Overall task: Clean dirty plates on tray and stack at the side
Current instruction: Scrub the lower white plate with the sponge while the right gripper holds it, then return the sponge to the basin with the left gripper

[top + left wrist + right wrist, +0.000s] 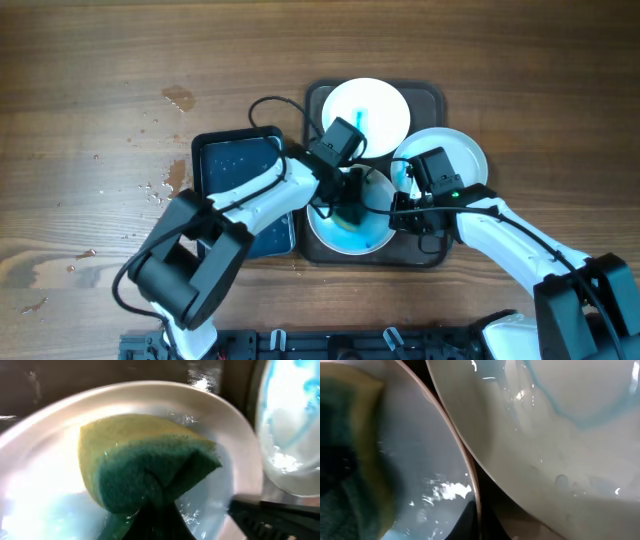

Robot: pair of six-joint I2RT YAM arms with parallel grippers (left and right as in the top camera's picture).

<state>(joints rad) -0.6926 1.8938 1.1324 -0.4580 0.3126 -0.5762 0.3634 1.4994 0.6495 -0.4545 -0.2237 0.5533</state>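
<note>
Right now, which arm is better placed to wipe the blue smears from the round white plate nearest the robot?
Left. The left gripper is shut on the green and yellow sponge, pressed onto that round white plate. The right gripper sits shut by the plate's rim, without a sponge.

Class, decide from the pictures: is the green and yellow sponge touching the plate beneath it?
Touching. The left wrist view shows the sponge squashed against the wet plate, with no gap between them.
</note>
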